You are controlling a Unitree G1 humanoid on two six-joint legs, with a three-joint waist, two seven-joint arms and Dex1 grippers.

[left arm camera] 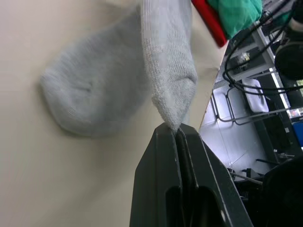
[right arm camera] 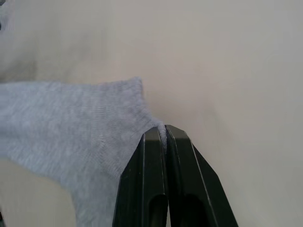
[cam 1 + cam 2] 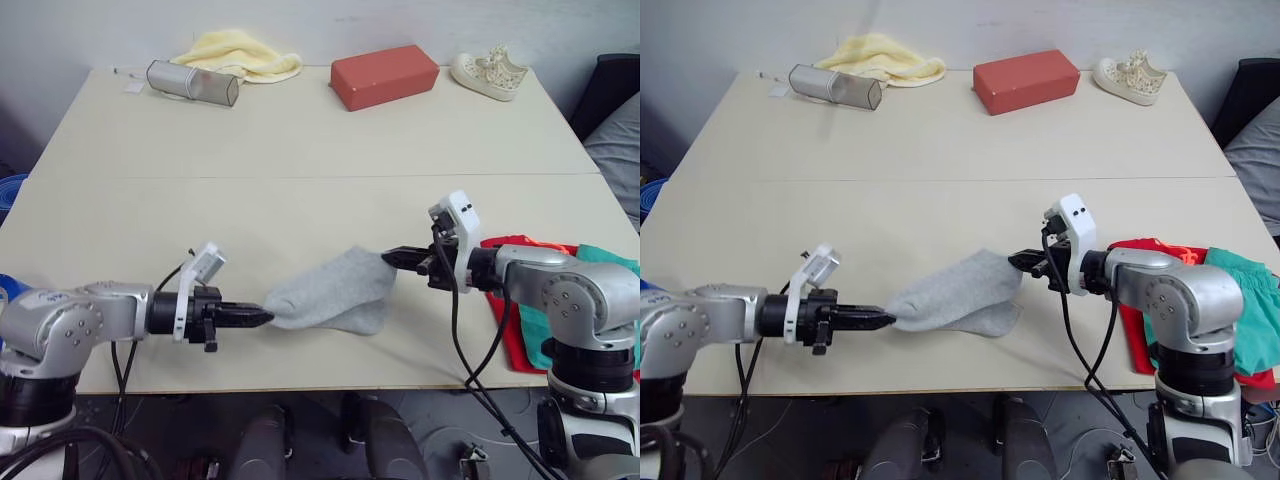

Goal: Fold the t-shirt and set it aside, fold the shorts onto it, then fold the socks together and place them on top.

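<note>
My left gripper (image 3: 268, 318) is pinched on one end of the socks (image 3: 335, 292) and my right gripper (image 3: 386, 257) on the other, above the table (image 3: 300, 140); in the left wrist view the fingers (image 1: 163, 179) meet on grey knit; the right wrist view shows that corner clamped too.

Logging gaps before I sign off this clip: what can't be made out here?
- Red t-shirt and teal shorts: head views, largely behind the right arm and cut by the right edge, so their folds cannot be judged.
- Grey socks: pinched at opposite ends by the left claw and right claw; whether each claw grips one sock or both is unclear.
- Silver cylinder: too small to identify.
</note>
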